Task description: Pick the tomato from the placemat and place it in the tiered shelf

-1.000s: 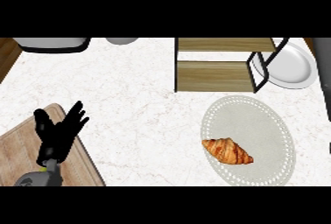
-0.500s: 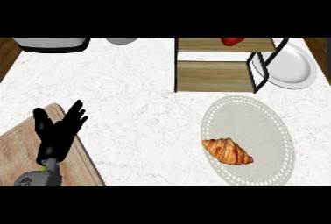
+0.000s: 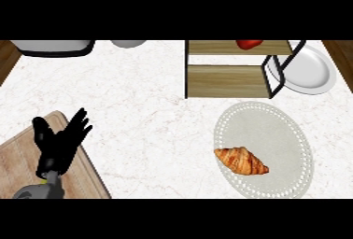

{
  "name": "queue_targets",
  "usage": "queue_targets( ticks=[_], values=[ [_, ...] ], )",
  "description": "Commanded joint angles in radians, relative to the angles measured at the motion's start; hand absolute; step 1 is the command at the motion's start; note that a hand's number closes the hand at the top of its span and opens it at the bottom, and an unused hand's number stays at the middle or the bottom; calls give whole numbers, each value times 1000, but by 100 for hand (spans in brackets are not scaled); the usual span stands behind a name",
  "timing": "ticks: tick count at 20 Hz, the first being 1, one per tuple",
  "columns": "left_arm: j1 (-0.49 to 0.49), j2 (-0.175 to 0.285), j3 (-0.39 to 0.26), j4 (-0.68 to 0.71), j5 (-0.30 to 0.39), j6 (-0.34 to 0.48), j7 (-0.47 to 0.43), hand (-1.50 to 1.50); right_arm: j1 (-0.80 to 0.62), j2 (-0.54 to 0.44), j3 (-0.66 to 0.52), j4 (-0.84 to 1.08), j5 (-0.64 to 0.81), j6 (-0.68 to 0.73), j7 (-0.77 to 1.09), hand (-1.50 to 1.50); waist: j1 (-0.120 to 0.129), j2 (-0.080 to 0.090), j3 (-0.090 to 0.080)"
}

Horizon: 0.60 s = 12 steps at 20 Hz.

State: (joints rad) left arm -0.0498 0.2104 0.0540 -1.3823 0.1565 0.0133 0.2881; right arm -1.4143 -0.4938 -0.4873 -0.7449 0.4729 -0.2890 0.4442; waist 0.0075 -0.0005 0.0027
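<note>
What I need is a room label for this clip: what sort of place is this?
Most likely a kitchen counter: a white marbled stone top, a golden-brown croissant on an oval pale placemat, and a wooden cutting board at lower left.

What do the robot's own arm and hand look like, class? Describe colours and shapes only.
Only one arm shows: a rounded grey forearm ending in the black left hand, with slim fingers and a thumb. No cables are visible.

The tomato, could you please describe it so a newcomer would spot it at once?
Find the wooden tiered shelf at the counter's far right, beside a white plate. On its rear tier sits the tomato. It is the only red thing; the croissant nearby is brown.
</note>
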Motion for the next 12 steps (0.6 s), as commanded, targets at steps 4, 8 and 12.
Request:
queue_targets(
  ticks=[4,8,12],
  values=[
    [24,-43,-23,25,-34,33,-22,0,92,-178,-122,-29,-99,48,13,-150,-13,1,-2],
    [21,19,25,-7,16,-22,40,0,187,-213,-143,-116,-179,143,26,-150,-12,-3,-2],
    [23,-15,21,52,1,-9,-18,0,231,-339,-201,-117,-269,303,18,-150,-20,-2,-3]
  ],
)
